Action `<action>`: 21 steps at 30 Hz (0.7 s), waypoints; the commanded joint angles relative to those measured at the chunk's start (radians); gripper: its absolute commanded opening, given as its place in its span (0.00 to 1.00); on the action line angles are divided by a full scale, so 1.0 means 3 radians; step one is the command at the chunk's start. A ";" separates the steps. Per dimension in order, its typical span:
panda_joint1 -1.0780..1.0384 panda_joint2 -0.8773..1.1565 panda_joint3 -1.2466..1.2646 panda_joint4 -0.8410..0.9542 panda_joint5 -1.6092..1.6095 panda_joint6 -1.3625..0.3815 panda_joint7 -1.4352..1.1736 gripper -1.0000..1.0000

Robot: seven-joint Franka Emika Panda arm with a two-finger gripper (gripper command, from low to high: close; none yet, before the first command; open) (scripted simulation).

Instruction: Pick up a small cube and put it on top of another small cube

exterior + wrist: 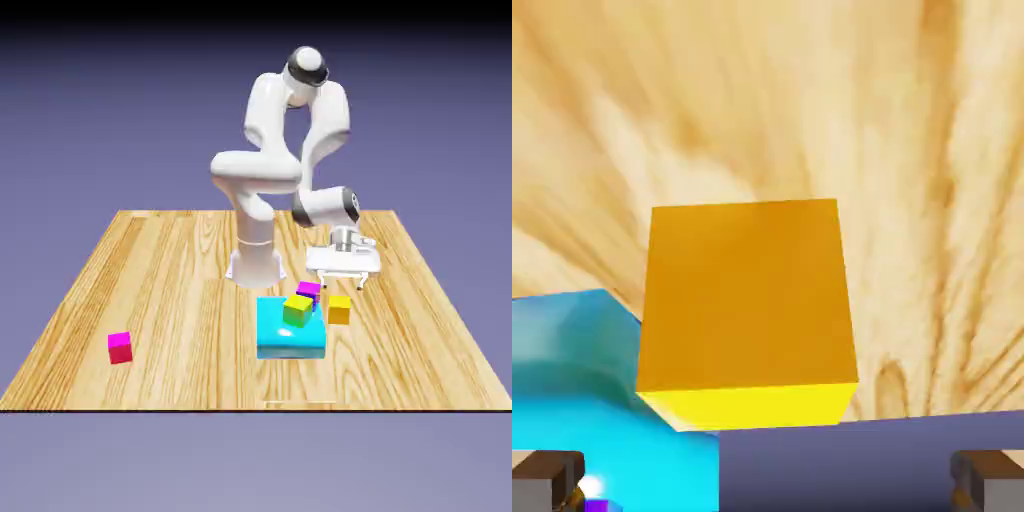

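Observation:
The small cube [339, 310], orange with a yellower face, rests on the wooden table just to the exterior view's right of the flat cyan block [290, 335]. My gripper [341, 285] hangs open directly above it, not touching, with nothing between the fingers. In the hand view the small cube [747, 300] fills the middle, well ahead of the gripper [768, 485]. Both grey fingertips [547, 480] show at the bottom corners, spread wide.
A yellow-green cube [297, 310] sits on the cyan block [572, 380], and a magenta cube [309, 291] stands just behind it, close to the gripper. Another magenta cube [120, 347] lies far off at the exterior view's left. A violet surface [862, 455] crosses the hand view's bottom.

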 commanded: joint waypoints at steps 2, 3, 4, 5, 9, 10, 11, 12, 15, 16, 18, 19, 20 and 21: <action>-0.0133 -0.0242 0.0098 0.0068 -0.0053 0.0210 0.0113 0.50; -0.0200 -0.0362 0.0147 0.0102 -0.0079 0.0314 0.0170 0.50; -0.0266 -0.0483 0.0197 0.0136 -0.0105 0.0419 0.0227 0.50; -0.0333 -0.0604 0.0246 0.0169 -0.0132 0.0524 0.0283 0.50; -0.0599 -0.1086 0.0442 0.0305 -0.0237 0.0942 0.0510 0.50; -0.0603 -0.1094 0.0445 0.0307 -0.0239 0.0949 0.0513 0.50; -0.0603 -0.1094 0.0445 0.0307 -0.0239 0.0949 0.0513 0.00; -0.0603 -0.1094 0.0445 0.0307 -0.0239 0.0949 0.0513 0.00; -0.0403 -0.0732 0.0298 0.0206 -0.0160 0.0635 0.0344 0.00; -0.0337 -0.0612 0.0249 0.0172 -0.0133 0.0531 0.0287 0.00; -0.0204 -0.0370 0.0151 0.0104 -0.0081 0.0321 0.0174 0.00; -0.0137 -0.0250 0.0102 0.0070 -0.0054 0.0216 0.0117 0.00; -0.0071 -0.0129 0.0052 0.0036 -0.0028 0.0112 0.0060 0.00; -0.0004 -0.0008 0.0003 0.0002 -0.0002 0.0007 0.0004 0.00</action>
